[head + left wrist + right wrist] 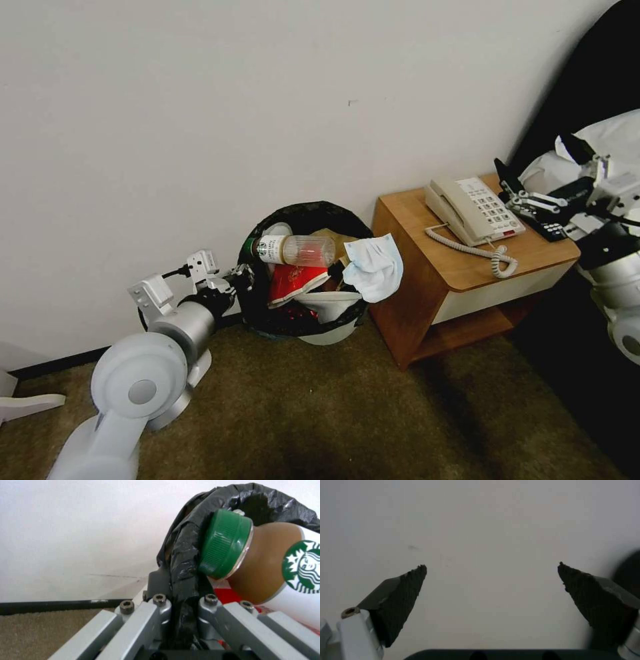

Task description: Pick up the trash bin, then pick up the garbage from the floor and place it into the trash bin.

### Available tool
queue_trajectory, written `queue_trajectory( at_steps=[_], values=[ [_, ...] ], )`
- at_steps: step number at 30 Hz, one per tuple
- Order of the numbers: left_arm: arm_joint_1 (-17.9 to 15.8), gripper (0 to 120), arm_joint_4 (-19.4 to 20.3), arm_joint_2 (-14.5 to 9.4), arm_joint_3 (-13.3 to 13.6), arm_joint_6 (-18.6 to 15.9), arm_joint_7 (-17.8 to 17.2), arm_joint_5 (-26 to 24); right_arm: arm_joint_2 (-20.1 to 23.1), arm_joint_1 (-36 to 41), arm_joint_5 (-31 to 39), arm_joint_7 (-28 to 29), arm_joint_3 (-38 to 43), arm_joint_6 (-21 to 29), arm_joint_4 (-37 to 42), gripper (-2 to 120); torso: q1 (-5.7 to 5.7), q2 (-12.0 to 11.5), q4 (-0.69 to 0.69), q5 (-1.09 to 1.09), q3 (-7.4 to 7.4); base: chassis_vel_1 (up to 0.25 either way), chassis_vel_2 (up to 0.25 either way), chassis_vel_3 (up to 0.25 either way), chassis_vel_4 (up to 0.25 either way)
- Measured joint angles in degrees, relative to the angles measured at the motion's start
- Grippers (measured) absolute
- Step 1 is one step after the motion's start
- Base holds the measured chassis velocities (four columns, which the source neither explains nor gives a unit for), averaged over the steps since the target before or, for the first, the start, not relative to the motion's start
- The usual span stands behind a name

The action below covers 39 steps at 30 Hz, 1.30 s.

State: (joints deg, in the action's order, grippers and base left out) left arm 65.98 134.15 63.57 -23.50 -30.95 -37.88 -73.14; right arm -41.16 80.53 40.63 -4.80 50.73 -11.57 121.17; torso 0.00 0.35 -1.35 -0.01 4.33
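The trash bin (308,211), white with a black bag over its rim, leans with its mouth toward me against the wall. My left gripper (244,276) is shut on the bin's left rim; the left wrist view shows the gripper (181,597) pinching the black bag (186,555). Garbage fills the bin: a green-capped bottle (297,250) (283,567), red litter (290,283), a white slipper (330,305), and a pale-blue mask (377,267) hanging over the right rim. My right gripper (512,190) (491,566) is open and holds nothing, raised over the bedside table.
A wooden bedside table (533,257) stands right of the bin, carrying a cream telephone (473,210) and a dark remote (550,230). Beige carpet (333,413) stretches in front. A white object (27,403) lies at the far left. The wall is close behind.
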Motion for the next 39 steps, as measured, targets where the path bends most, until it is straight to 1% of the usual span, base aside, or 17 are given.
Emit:
queue_trajectory(
  at_steps=[1, 2, 5, 6, 11, 15, 21, 25, 30, 35, 39],
  values=[
    [0.01, 3, 0.00, -0.04, -0.15, 0.00, -0.07, -0.11, -1.40, 1.22, -0.94, 0.82, 0.40, 0.26, -0.16, 100, 0.00, 0.00, -0.03, 0.00, 0.00, 0.000, 0.000, 0.000, 0.000],
    [0.01, 3, 0.00, -0.04, -0.15, 0.00, -0.07, -0.11, -1.40, 1.22, -0.94, 0.82, 0.40, 0.26, -0.16, 100, 0.00, 0.00, -0.03, 0.00, 0.00, 0.000, 0.000, 0.000, 0.000],
    [-0.07, 3, 0.05, -0.33, -0.25, -0.03, -0.19, -0.55, -4.29, 3.74, -3.10, 1.26, 1.53, 0.13, -0.86, 100, 0.00, 0.00, -0.02, 0.01, 0.00, 0.000, 0.000, 0.000, 0.000],
    [-0.07, 3, 0.05, -0.33, -0.25, -0.03, -0.19, -0.55, -4.29, 3.74, -3.10, 1.26, 1.53, 0.13, -0.86, 100, 0.00, 0.00, -0.02, 0.01, 0.00, 0.000, 0.000, 0.000, 0.000],
    [-0.41, 3, 0.21, -0.33, -0.13, -0.05, -0.41, -0.94, -7.06, 6.81, -4.93, 2.57, 3.56, 0.33, -0.53, 100, 0.00, 0.00, -0.02, 0.02, 0.00, 0.000, 0.000, 0.000, 0.000],
    [-0.32, 3, 0.21, -0.22, -0.08, -0.09, -0.34, -0.91, -7.77, 8.02, -5.28, 2.93, 4.92, 0.53, -0.08, 100, 0.00, 0.00, -0.02, 0.00, 0.00, 0.000, 0.000, 0.000, 0.000],
    [-0.77, 3, 0.05, -0.04, -0.03, -0.10, -0.13, -0.96, -10.20, 11.41, -6.18, 3.22, 8.97, 0.52, 2.04, 100, 0.00, 0.00, -0.02, 0.01, 0.00, 0.000, 0.000, 0.000, 0.000],
    [-0.76, 3, 0.12, -0.08, 0.02, -0.10, -0.10, -1.02, -10.84, 12.65, -6.42, 3.22, 10.09, 0.49, 2.83, 100, 0.00, 0.00, -0.03, 0.00, 0.00, 0.000, 0.000, 0.000, 0.000],
    [-0.75, 3, 0.57, -0.16, 0.07, -0.11, 0.03, -1.04, -13.68, 15.04, -8.42, 2.90, 13.50, -0.53, 4.65, 100, 0.00, 0.00, -0.01, 0.00, 0.00, 0.000, 0.000, 0.000, 0.000],
    [-1.08, 3, 1.16, -0.35, -0.15, -0.11, 0.02, -1.41, -15.70, 16.29, -9.35, 2.75, 14.00, -0.86, 5.63, 100, 0.00, 0.00, -0.02, 0.01, 0.00, 0.000, 0.000, 0.000, 0.000],
    [-0.23, 3, 1.77, -0.41, -0.81, -0.11, 0.00, -1.45, -16.55, 16.83, -10.40, 2.62, 14.23, -1.43, 5.84, 100, 0.00, 0.00, -0.02, 0.01, 0.00, 0.000, 0.000, 0.000, 0.000]
  ],
)
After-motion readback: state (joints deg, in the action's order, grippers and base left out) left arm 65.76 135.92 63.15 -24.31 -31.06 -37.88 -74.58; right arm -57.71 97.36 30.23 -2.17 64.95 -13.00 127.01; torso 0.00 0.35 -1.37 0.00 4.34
